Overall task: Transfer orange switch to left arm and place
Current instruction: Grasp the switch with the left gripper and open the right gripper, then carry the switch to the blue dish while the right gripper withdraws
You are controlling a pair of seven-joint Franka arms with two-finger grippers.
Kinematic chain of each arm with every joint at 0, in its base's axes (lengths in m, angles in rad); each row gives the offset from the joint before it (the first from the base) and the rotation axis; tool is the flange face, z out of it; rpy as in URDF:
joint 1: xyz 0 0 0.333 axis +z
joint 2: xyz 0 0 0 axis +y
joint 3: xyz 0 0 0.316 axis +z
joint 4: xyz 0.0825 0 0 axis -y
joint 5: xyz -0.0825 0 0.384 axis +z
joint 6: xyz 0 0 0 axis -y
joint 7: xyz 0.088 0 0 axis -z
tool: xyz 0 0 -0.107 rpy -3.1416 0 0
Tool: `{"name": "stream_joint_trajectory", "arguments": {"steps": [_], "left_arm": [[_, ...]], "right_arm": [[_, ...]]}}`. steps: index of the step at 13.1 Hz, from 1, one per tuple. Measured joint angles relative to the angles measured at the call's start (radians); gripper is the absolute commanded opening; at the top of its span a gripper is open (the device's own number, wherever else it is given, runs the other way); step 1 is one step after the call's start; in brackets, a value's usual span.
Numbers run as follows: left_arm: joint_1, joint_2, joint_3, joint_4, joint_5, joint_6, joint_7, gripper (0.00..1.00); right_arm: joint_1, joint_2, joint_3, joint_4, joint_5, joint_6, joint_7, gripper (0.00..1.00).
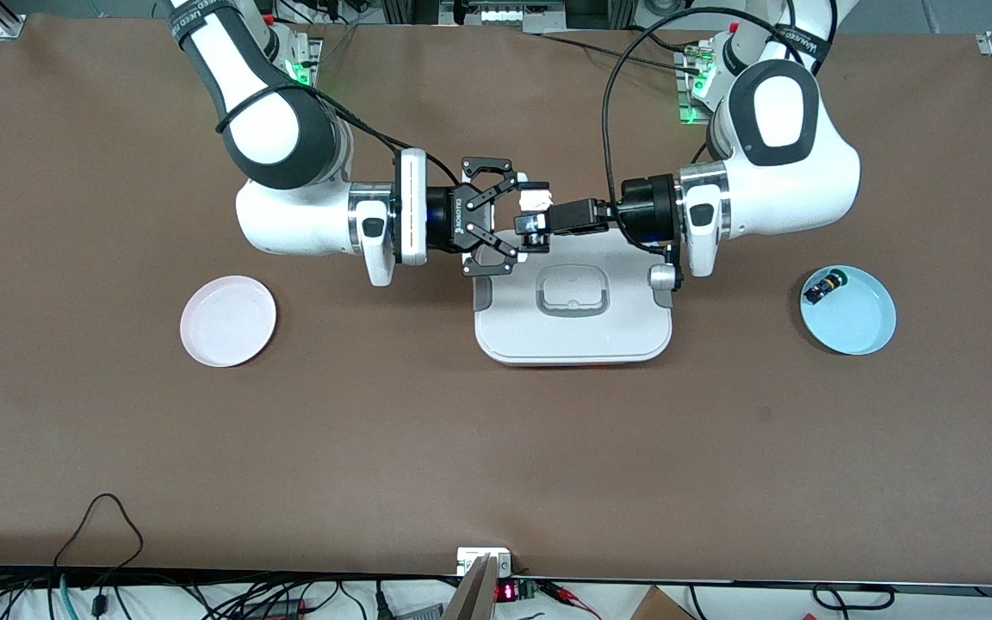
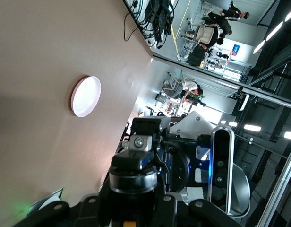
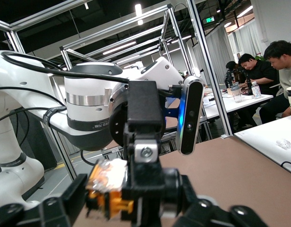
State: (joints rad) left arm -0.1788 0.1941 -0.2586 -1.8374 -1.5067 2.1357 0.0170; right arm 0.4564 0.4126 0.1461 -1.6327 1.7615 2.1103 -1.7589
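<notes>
The left gripper (image 1: pixel 549 222) has its fingers closed on the orange switch (image 1: pixel 530 226). That is a judgement: the part hangs in the air, and nothing else is clamped on it. The right gripper (image 1: pixel 537 219) meets it head-on with its fingers spread wide, one above and one below the switch in the front view. Neither finger looks pressed against the switch yet.

Both grippers sit in the upper centre of the front view, over the edge of the box (image 1: pixel 573 331) nearest the robots' bases and clear above its lid. The arms come in level from either end of the bench, wrist facing wrist.

The coming move turns on one thing: the switch already lies inside the right fingers' gap. The closing line therefore runs up and down the frame, across the left fingers' grip. In the right wrist view the orange body sticks out sideways from the left fingers, which leaves free surface to take. Its long axis I cannot tell for sure.

The pink plate (image 1: pixel 229 320) lies bare toward the right arm's end. The blue plate (image 1: pixel 883 331) toward the left arm's end holds the green-capped part (image 1: pixel 827 282).
</notes>
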Motion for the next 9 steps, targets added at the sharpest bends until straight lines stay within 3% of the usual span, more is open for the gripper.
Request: {"name": "stream_joint_trajectory", "arguments": {"steps": [4, 9], "left_arm": [[0.043, -0.003, 0.01, -0.007, 0.031, -0.037, 0.002, 0.0], [0.11, -0.003, 0.046, -0.052, 0.327, -0.093, 0.002, 0.0]], "right_arm": [[0.0, 0.0, -0.003, 0.002, 0.002, 0.0, 0.025, 1.0], [-0.07, -0.002, -0.012, -0.026, -0.003, -0.03, 0.032, 1.0]]}}
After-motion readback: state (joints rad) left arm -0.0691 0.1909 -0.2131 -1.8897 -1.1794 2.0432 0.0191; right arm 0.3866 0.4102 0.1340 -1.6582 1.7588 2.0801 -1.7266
